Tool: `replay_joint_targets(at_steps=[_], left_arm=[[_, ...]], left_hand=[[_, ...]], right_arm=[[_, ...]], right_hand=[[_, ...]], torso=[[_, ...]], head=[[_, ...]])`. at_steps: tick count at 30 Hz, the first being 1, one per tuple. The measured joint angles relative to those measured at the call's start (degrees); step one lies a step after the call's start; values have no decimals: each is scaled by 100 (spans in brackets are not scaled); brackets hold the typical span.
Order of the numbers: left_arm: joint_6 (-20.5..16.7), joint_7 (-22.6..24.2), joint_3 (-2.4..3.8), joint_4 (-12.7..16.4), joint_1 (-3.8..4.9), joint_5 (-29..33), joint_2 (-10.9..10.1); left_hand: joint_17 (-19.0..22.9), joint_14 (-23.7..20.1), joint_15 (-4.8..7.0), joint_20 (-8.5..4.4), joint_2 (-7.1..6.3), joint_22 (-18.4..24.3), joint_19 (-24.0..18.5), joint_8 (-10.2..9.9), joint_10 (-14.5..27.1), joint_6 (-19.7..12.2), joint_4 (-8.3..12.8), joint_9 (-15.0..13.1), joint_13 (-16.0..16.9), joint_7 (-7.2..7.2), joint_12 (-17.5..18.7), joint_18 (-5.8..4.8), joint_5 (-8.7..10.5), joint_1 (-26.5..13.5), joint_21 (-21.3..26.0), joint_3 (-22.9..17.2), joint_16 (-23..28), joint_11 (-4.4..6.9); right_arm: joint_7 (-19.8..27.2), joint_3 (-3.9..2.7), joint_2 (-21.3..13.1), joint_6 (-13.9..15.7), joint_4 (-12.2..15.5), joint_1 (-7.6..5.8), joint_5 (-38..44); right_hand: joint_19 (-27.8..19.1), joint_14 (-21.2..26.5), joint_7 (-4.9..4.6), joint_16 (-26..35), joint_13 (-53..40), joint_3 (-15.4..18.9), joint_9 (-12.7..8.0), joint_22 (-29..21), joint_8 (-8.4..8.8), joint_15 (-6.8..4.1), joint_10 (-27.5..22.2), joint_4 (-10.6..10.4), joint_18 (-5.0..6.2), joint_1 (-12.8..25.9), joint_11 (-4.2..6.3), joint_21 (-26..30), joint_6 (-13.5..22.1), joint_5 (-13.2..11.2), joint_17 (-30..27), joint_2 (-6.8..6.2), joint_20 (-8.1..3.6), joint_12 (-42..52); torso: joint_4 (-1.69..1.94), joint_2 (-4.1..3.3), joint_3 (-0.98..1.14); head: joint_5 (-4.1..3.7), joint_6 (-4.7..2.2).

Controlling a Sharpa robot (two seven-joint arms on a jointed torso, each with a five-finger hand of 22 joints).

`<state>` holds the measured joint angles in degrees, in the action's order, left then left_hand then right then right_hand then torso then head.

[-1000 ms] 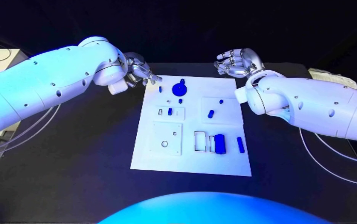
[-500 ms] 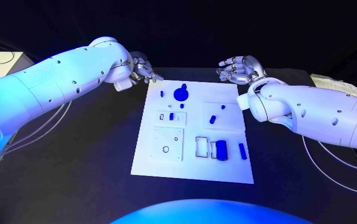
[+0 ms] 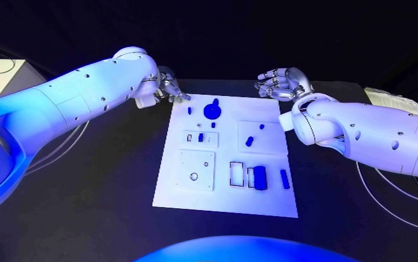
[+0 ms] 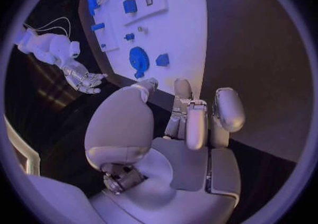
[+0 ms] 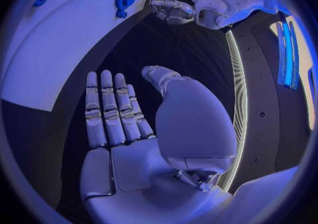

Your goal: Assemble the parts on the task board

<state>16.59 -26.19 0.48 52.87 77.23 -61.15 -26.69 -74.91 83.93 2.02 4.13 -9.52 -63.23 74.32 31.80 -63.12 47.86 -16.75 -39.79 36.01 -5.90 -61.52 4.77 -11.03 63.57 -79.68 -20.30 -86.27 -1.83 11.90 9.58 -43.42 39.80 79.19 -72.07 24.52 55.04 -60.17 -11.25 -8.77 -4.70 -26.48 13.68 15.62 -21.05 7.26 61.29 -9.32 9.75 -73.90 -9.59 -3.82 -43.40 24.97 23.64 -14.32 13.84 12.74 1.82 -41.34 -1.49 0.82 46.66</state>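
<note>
Hands left [image 3: 167, 87] and right [image 3: 280, 83] hover empty, fingers apart, off the task board's [image 3: 224, 180] far corners

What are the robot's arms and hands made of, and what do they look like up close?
Each arm is a thick, rounded white shell dotted with small dark screw holes. The left robot hand and the right robot hand are silver metal, with segmented fingers and a smooth, bulging cover at the thumb's base. Thin pale cables loop on the black table beside both arms.
</note>
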Motion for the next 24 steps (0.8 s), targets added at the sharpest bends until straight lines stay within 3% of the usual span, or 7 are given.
replay_joint_targets(at_steps=[10, 24], left_arm=[[141, 5, -41, -67, -14, 15, 101], [280, 5, -66, -49, -20, 132, 110]], left_hand=[[0, 0, 0, -9, 79, -73, 34, 29, -29, 90, 3, 5, 63, 28, -34, 0, 0, -164, -38, 129, -22, 29], [0, 0, 0, -1, 84, -166, 84, 82, -110, 140, 22, 4, 140, 59, -108, 0, 0, -230, -83, 180, -44, 70]], right_arm=[[3, -1, 0, 0, 3, -4, -1], [4, -2, 18, 0, -13, -6, -2]], right_hand=[[0, 0, 0, 0, 0, 0, 0, 0, 0, 0, 0, 0, 0, 0, 0, 0, 0, 0, 0, 0, 0, 0], [0, 0, 0, 0, 10, 0, 1, -12, 0, 0, 0, 0, 0, 0, 0, 0, 0, 0, -6, 0, 0, 0]], torso=[[-1, -4, 1], [10, -2, -2]], head=[[-21, 17], [-37, 42]])
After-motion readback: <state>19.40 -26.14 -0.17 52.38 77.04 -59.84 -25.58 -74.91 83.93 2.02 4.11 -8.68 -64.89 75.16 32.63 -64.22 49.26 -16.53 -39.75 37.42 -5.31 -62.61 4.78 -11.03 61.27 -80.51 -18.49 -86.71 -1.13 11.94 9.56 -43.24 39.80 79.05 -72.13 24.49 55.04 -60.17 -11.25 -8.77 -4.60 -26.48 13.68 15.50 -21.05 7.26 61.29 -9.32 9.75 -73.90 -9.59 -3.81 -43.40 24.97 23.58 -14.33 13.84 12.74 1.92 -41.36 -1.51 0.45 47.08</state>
